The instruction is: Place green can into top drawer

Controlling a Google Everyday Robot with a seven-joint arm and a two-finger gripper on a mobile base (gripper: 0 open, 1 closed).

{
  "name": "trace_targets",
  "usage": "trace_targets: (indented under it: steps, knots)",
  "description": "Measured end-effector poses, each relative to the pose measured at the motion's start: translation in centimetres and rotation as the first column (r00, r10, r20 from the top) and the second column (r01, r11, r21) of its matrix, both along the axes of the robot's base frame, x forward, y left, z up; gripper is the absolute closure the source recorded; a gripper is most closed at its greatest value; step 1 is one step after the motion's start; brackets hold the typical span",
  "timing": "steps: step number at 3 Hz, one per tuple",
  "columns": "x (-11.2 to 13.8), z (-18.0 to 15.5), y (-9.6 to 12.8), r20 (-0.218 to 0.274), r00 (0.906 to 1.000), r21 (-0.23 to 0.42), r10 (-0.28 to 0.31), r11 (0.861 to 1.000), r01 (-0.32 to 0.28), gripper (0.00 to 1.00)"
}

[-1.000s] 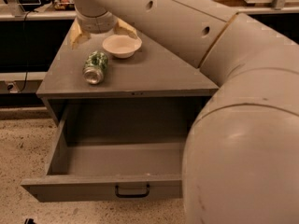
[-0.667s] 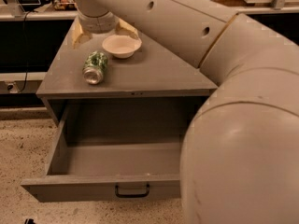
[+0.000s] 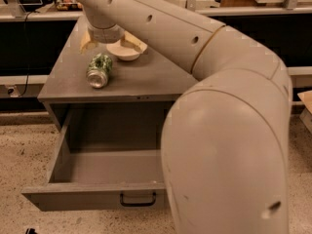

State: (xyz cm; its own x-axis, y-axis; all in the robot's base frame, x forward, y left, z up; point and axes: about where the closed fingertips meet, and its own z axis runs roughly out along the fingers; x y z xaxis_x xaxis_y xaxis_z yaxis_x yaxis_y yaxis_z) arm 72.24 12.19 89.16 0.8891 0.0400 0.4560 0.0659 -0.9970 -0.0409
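Observation:
The green can (image 3: 99, 69) lies on its side on the grey cabinet top (image 3: 141, 79), near the left, with a shiny silver end facing me. The top drawer (image 3: 92, 167) is pulled out wide below it and is empty inside; its front panel carries a small black handle (image 3: 138, 199). My gripper (image 3: 104, 33) hangs at the end of the long cream arm, over the back of the cabinet top. It is just behind the can and partly over the bowl, apart from the can. The gripper's two open fingers show on either side of the wrist.
A cream-white bowl (image 3: 126, 50) sits on the cabinet top behind and to the right of the can. My arm's big elbow (image 3: 229, 150) fills the right foreground and hides the drawer's right part. Dark shelving runs along the back. The floor (image 3: 24, 150) is speckled.

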Motion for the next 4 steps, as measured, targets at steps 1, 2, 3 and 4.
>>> trace_targets:
  steps: [1,2,3,4]
  knots:
    - [0.9,-2.2,1.2,-0.040,0.9989,0.020,-0.023,1.000,0.024,0.00]
    - [0.9,-4.9,4.0,-0.116,0.9933,0.043,0.002,0.999,0.003,0.00]
    - [0.6,-6.5,5.5,-0.168,0.9858,0.071,0.005,0.997,0.007,0.18]
    - [0.5,-6.7,5.9,-0.177,0.9843,0.080,-0.008,0.997,0.022,0.42]
